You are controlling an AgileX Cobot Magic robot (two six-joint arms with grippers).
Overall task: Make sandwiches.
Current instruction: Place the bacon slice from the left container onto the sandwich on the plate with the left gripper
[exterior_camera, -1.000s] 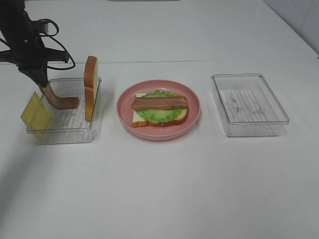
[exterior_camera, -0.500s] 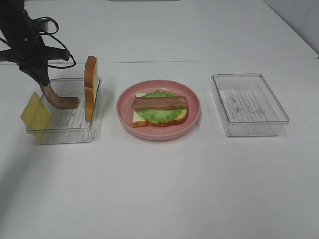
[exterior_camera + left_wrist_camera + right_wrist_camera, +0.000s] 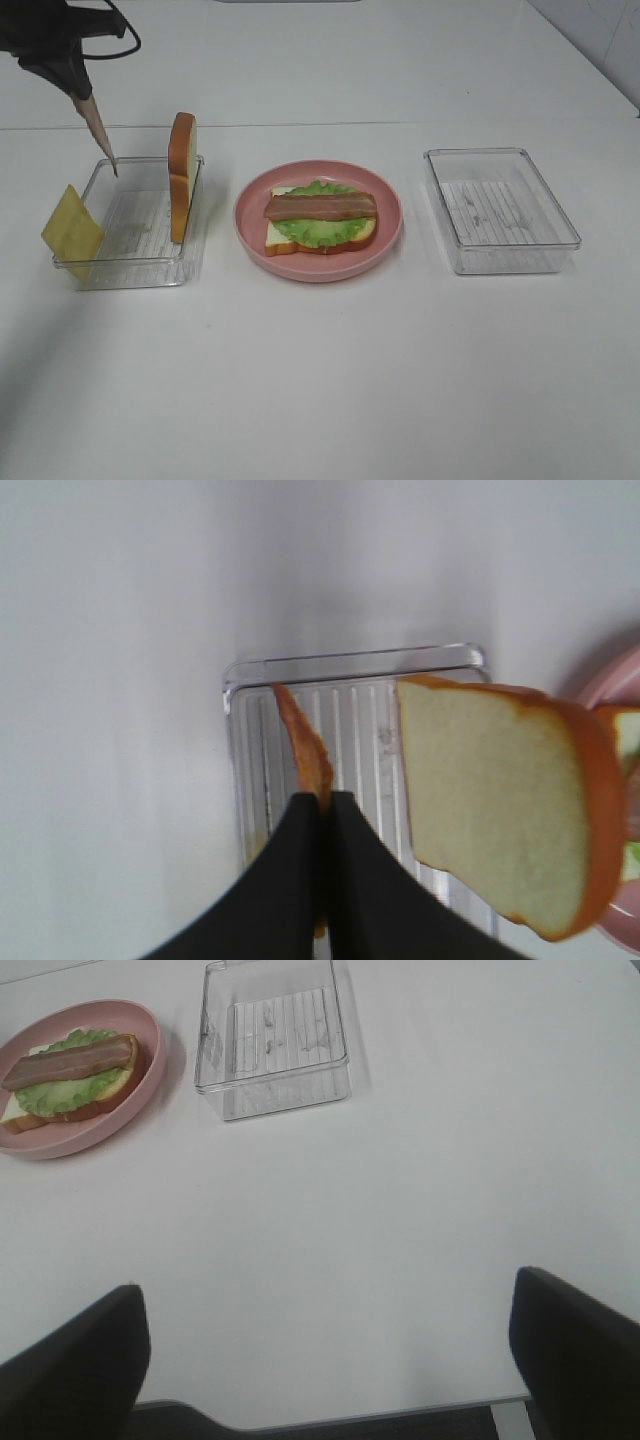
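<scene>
We find the left hand [image 3: 82,92] clamped on a bacon strip [image 3: 100,133] hanging lengthwise downward near the bench's left edge; the open sandwich [image 3: 320,222] on the pink plate [image 3: 320,272] lies mid-bench, toward the right edge from that hand.

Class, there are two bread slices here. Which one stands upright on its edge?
The bread slice in the left-hand clear tray, by its wall. The other slice lies flat on the pink plate under lettuce and bacon.

On the white table [image 3: 320,390], a pink plate [image 3: 320,273] sits between two clear ridged plastic trays, the left tray [image 3: 140,232] and the right tray [image 3: 505,215], each near it without touching.
</scene>
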